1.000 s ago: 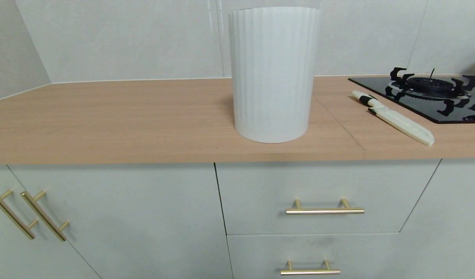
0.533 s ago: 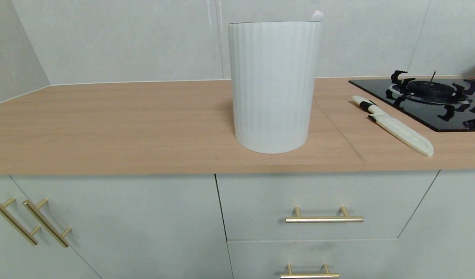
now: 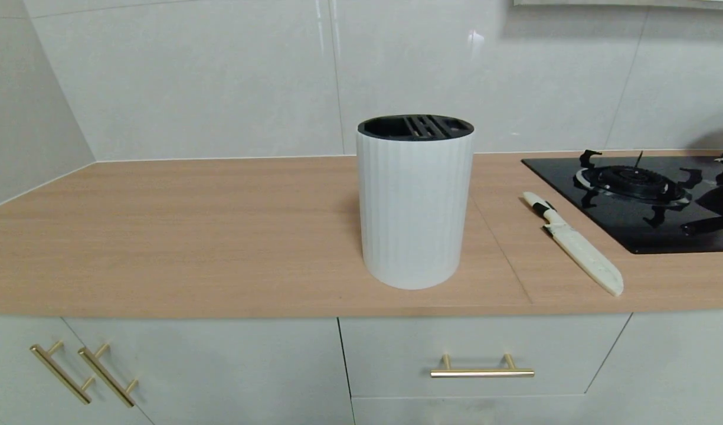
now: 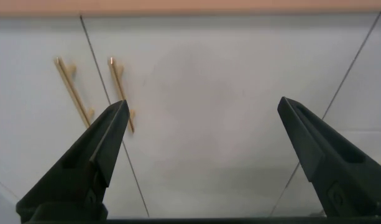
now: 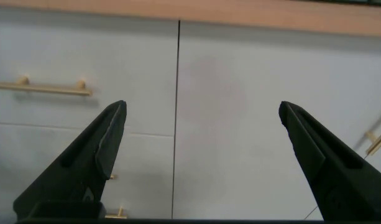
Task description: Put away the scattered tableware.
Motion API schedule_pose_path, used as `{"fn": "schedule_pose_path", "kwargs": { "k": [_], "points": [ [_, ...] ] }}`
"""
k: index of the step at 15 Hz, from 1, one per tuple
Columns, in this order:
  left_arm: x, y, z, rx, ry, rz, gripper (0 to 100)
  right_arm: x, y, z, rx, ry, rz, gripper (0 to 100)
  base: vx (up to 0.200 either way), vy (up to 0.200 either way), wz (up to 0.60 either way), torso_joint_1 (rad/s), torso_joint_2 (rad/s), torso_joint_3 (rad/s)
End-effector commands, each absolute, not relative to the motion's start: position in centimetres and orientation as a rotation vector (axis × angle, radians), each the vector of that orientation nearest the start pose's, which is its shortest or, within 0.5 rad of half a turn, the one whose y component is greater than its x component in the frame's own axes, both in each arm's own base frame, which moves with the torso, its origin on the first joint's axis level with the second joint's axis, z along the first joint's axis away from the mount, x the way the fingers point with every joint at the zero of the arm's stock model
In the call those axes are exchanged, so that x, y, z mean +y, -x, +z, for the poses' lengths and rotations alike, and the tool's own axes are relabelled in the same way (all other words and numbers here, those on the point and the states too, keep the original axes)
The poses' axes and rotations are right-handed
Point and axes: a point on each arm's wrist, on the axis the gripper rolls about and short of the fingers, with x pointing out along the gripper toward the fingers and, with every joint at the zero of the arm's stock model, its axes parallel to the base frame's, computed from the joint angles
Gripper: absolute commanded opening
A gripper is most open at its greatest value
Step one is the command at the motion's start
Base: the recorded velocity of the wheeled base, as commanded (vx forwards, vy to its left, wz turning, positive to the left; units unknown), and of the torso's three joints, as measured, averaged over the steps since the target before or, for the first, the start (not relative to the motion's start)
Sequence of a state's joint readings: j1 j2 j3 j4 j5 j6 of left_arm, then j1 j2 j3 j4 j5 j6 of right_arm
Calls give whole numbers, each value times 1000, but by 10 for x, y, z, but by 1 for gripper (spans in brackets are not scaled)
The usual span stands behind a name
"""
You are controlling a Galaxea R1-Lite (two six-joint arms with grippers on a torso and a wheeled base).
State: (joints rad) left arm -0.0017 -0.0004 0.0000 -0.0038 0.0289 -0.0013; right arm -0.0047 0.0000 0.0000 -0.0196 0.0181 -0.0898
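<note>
A cream-bladed knife (image 3: 572, 242) with a black and white handle lies flat on the wooden counter (image 3: 178, 236), between the holder and the hob. A tall white ribbed holder (image 3: 415, 203) with a black slotted top stands upright near the counter's front edge. My left gripper (image 4: 202, 124) is open and empty, below counter height, facing the cabinet doors with two gold handles (image 4: 94, 93). My right gripper (image 5: 202, 124) is also open and empty, facing the drawer fronts (image 5: 84, 137) under the counter.
A black gas hob (image 3: 638, 195) with a burner grate sits at the counter's right end. White tiled walls close the back and left. Cabinet doors and drawers with gold bar handles (image 3: 482, 370) run below the counter. The counter's left half is bare wood.
The head camera has risen and tilted, so the whole picture shifted down; the holder's slotted top now shows. Knife and holder have not moved on the counter.
</note>
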Motion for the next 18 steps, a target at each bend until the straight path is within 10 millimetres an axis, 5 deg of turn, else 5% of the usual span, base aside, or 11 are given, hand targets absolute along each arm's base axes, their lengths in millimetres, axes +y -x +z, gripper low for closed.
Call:
{"fn": "schedule_pose_path", "kwargs": {
  "k": [1, 18],
  "points": [
    [1, 23, 76, -5, 2, 28, 100, 1, 23, 78, -19, 91, 13, 100, 0, 0, 0, 193, -466, -286],
    [1, 23, 76, -5, 2, 28, 100, 1, 23, 78, -19, 91, 13, 100, 0, 0, 0, 233, -517, -288]
  ]
}}
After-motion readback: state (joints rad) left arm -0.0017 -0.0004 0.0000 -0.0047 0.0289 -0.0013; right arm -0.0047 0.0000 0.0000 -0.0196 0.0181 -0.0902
